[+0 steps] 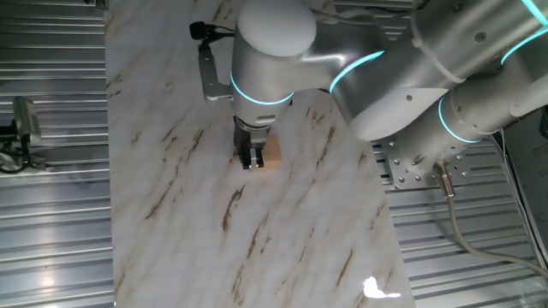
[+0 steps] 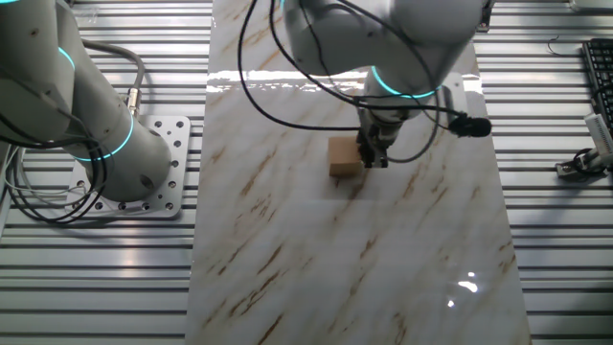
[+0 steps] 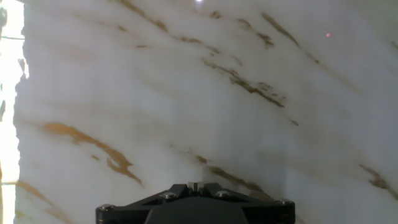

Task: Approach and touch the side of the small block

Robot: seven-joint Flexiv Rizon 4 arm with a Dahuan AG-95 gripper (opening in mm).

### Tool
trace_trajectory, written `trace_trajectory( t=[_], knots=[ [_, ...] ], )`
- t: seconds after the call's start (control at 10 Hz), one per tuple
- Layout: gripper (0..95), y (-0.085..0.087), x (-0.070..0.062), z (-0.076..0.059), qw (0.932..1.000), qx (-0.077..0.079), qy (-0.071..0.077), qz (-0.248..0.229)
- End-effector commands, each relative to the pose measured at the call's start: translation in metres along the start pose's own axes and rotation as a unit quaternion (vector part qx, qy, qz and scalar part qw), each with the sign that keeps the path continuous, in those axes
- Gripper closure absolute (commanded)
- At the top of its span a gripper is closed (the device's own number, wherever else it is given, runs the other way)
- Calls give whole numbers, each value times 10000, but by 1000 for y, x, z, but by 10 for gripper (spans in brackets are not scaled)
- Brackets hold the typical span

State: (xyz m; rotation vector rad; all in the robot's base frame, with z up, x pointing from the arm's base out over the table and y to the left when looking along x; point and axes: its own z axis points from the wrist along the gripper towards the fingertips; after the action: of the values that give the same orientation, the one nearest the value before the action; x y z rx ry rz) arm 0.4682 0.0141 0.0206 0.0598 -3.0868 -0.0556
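The small block (image 1: 273,154) is a plain light-tan wooden cube on the white marble table (image 1: 171,214). My gripper (image 1: 253,162) stands upright with its black fingers together, right against the block's left side in one fixed view. In the other fixed view the gripper (image 2: 374,159) is at the block's (image 2: 343,156) right side, touching it or nearly so. In the hand view only the black gripper base (image 3: 194,205) shows at the bottom edge, its two halves closed together; the block is out of that view.
The marble slab is narrow, with ribbed metal flooring (image 1: 51,222) on both sides. The arm's base plate (image 2: 144,172) sits left of the slab in the other fixed view. A keyboard edge (image 2: 599,77) lies at far right.
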Motion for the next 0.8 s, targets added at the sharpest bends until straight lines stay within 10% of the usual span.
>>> trace_trajectory(
  t=[0.1, 0.8],
  knots=[
    [950, 0, -1, 0, 10000, 11, 4, -84],
    [950, -1, -44, -14, 9988, 55, 244, -414]
  ],
)
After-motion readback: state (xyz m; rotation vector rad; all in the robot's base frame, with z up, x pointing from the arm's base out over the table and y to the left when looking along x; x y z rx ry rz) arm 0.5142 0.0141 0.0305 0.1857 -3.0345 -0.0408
